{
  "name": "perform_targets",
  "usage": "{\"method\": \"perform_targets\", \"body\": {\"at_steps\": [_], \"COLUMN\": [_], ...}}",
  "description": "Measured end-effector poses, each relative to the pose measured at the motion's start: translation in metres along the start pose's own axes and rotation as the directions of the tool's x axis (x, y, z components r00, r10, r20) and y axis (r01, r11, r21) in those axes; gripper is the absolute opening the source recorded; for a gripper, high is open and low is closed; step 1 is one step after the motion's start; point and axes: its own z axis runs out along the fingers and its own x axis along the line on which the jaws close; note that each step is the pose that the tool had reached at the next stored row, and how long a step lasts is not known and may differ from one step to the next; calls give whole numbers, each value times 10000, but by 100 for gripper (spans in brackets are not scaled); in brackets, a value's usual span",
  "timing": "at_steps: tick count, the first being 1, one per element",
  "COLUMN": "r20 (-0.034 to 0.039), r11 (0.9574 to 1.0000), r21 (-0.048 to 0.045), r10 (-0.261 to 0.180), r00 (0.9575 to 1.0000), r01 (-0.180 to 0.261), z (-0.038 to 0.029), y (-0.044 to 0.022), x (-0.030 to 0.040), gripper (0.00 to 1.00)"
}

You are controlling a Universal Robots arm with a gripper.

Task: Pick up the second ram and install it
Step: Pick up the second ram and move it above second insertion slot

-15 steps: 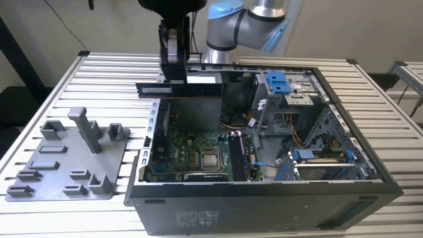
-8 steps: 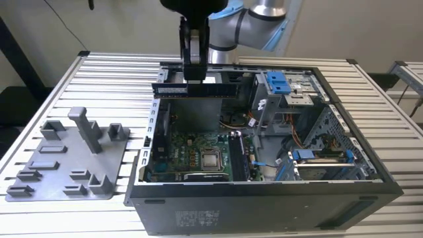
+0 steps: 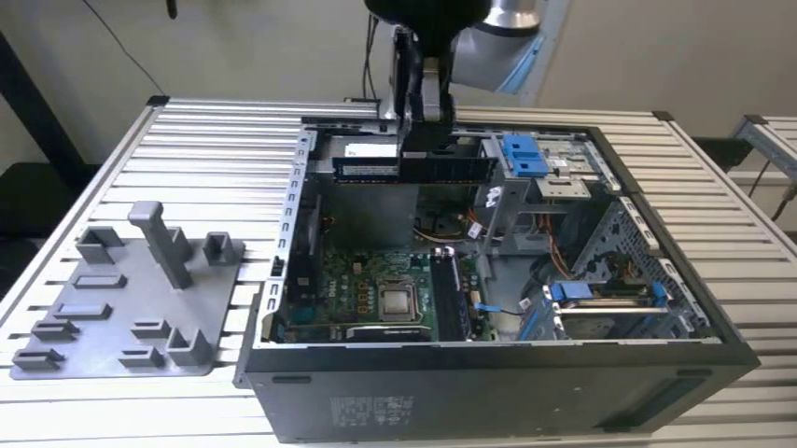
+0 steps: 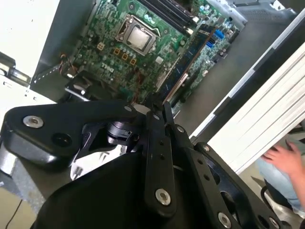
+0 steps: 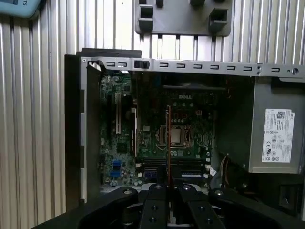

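Tray (image 3: pixel 125 308) of grey plastic with upright posts lies on the slatted table (image 3: pixel 212 131) at the exterior view's left, just beside the open computer case (image 3: pixel 498 392). Over the case's far end the claw (image 3: pixel 424 161) is clenched on the memory stick (image 3: pixel 368 169) — held level above the green board (image 3: pixel 373 289), its middle hidden inside the grip, the arm cut off above. In the first wrist view the memory stick (image 5: pixel 167 138) shows only edge-on as a thin strip — and in the second wrist view a person's hand (image 4: pixel 285 160) is partly cut off.

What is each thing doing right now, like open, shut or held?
second ram, held in the gripper, above the case.
gripper, shut on the second ram.
computer case, open, lying on its side.
holder tray, lying flat beside the case.
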Motion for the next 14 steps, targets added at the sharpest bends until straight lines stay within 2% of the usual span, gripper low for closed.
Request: {"method": "perform_targets", "body": {"at_steps": [14], "r20": [1], "r11": [10000], "r21": [-24], "r10": [-15], "r00": [10000], "r01": [15], "z": [6], "y": [-637], "x": [5], "gripper": [14]}}
